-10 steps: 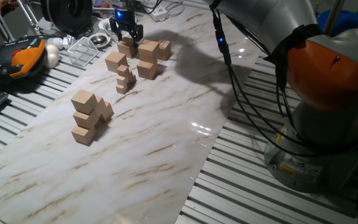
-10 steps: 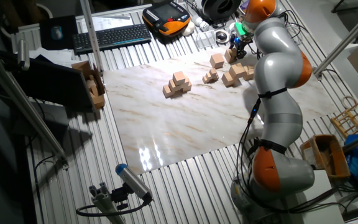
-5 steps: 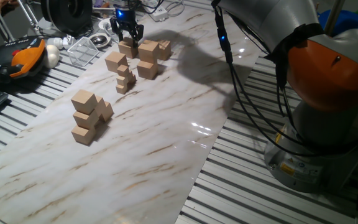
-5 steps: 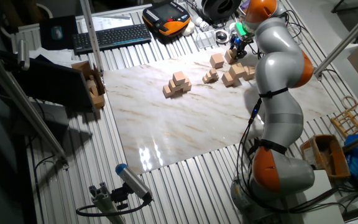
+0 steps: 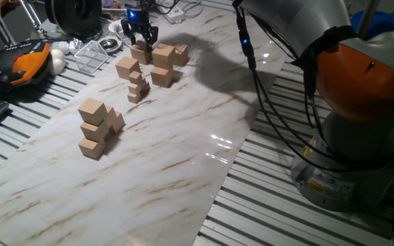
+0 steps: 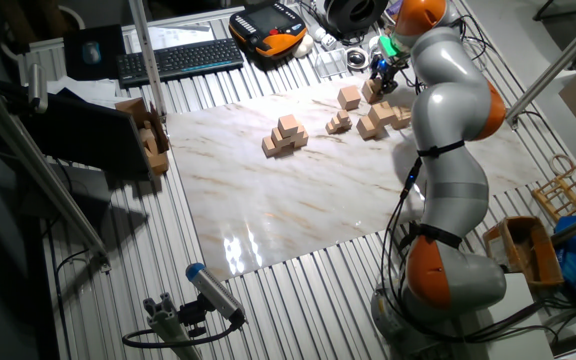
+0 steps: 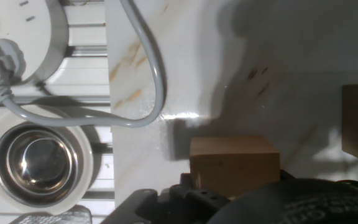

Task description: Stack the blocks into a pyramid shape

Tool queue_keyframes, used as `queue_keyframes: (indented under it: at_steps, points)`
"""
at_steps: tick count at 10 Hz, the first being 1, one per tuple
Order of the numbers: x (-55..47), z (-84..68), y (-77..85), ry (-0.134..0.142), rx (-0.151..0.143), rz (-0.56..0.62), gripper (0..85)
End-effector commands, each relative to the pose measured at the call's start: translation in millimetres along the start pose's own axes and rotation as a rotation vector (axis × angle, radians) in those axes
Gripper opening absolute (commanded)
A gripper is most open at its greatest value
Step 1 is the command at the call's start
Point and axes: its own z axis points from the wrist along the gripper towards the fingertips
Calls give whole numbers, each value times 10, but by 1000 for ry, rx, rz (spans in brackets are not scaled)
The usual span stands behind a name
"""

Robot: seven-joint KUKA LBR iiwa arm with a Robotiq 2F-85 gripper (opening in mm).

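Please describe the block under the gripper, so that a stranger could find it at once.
Look at the far end of the marble board, near the steel bowl. Several tan cubes cluster there; the block is the only one with the black gripper directly over it.

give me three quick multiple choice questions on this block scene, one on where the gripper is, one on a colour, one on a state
1. Where is the gripper?
A. over the partly built pile
B. at the far end of the marble board, at a block beside the loose group
C. off the board, above the keyboard

2. What colour are the blocks?
A. light tan
B. dark blue
C. bright red

3. What state is the pile nearer the camera in?
A. knocked flat
B. stacked more than one level high, no gripper near it
C. held in the air

Answers:
1 B: the fingers sit at a block at the far end.
2 A: every cube is plain pale wood.
3 B: cubes rest on other cubes, standing alone.
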Motion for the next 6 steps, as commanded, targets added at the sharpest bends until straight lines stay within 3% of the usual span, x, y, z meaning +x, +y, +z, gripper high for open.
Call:
queue_keyframes:
  at_steps: [1,5,6]
  points:
    - [3,-31,-3,0,-1,-2,0]
    - [-28,-248,-33,19,7,-13,0]
    - [-36,-329,-27,39,10,-10,0]
